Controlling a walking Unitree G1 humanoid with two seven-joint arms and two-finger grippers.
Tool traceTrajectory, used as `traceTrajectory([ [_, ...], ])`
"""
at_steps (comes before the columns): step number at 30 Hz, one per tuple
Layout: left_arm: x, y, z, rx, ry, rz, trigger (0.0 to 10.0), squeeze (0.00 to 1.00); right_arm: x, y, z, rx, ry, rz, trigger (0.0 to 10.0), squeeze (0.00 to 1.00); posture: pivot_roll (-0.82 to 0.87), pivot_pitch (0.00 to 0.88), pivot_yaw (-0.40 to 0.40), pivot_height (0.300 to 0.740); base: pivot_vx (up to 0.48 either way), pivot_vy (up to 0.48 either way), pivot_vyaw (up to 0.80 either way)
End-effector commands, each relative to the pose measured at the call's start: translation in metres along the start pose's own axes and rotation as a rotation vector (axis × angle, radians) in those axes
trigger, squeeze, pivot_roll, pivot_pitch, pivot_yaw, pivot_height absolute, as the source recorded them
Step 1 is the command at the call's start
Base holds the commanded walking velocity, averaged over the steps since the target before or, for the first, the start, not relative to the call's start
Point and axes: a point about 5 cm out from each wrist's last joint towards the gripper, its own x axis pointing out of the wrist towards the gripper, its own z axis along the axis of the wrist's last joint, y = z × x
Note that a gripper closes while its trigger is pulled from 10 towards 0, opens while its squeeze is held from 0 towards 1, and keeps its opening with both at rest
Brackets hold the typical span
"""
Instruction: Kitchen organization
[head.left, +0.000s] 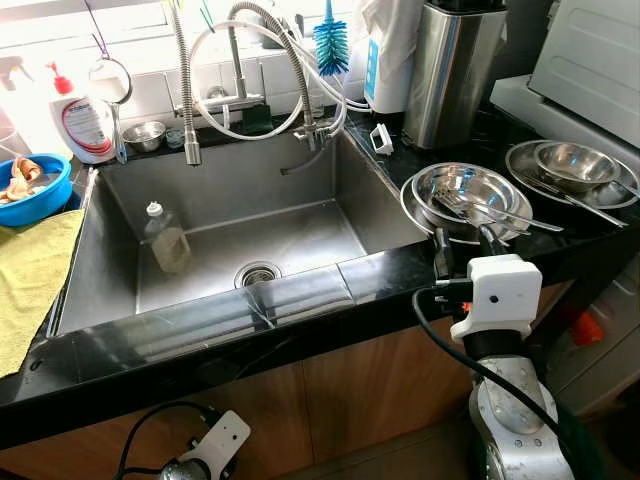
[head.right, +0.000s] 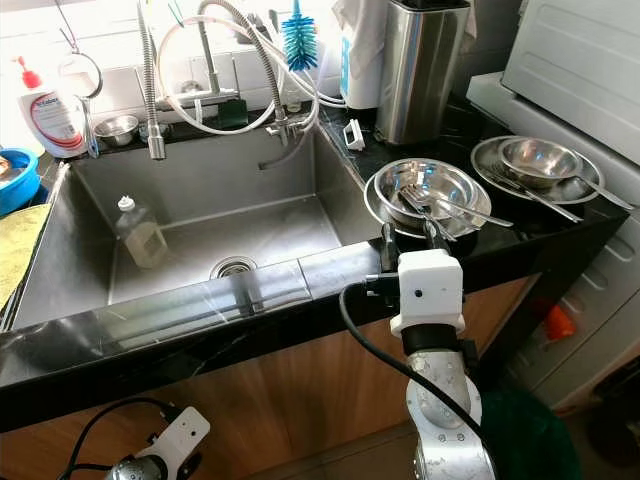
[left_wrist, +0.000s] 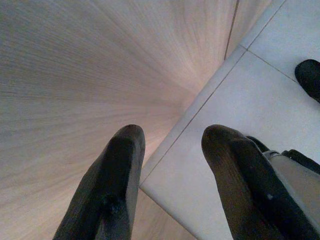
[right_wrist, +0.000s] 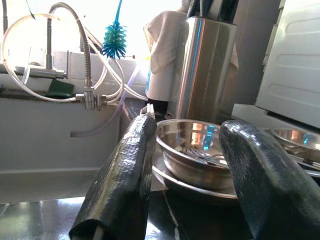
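Black countertop (head.left: 390, 272) right of the sink (head.left: 230, 235) carries a steel bowl (head.right: 420, 188) with cutlery, on a plate. Likely light, rigid, slippery; best pinched at the rim. Right gripper (head.right: 407, 236) hovers just before it, fingers apart, empty. Left gripper (left_wrist: 175, 175) hangs idle, parted, empty.

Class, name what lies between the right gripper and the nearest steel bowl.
The steel plate's rim separates the open right gripper from the steel bowl holding forks, as the right wrist view shows.
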Motion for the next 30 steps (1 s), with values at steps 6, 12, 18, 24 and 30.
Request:
traceTrajectory([
  [6, -0.001, -0.003, -0.006, -0.003, 0.027, -0.01, 10.0, 0.0, -0.004, -0.017, 0.013, -0.011, -0.049, -0.077, 10.0, 1.0, -0.16, 0.0, 0.066, 0.74, 0.0, 0.0, 0.0],
  [12, -0.001, -0.003, -0.006, -0.004, 0.028, -0.01, 10.0, 0.0, -0.007, -0.031, 0.009, 0.007, -0.022, -0.153, 10.0, 0.0, -0.16, 0.0, 0.067, 0.74, 0.0, 0.0, 0.0],
  [18, -0.001, -0.003, -0.007, -0.008, 0.028, -0.007, 10.0, 0.0, -0.007, -0.035, 0.004, 0.106, 0.016, -0.199, 10.0, 0.0, -0.15, 0.0, 0.064, 0.74, 0.0, 0.0, 0.0],
  [24, -0.001, -0.002, -0.007, -0.01, 0.031, -0.006, 10.0, 0.0, -0.006, -0.037, -0.001, 0.158, 0.04, -0.217, 10.0, 0.0, -0.15, 0.0, 0.065, 0.74, 0.0, 0.0, 0.0],
  [30, -0.001, -0.002, -0.005, -0.01, 0.023, -0.007, 10.0, 0.0, -0.004, -0.031, -0.005, 0.181, 0.066, -0.162, 10.0, 0.0, -0.15, 0.0, 0.065, 0.74, 0.0, 0.0, 0.0],
])
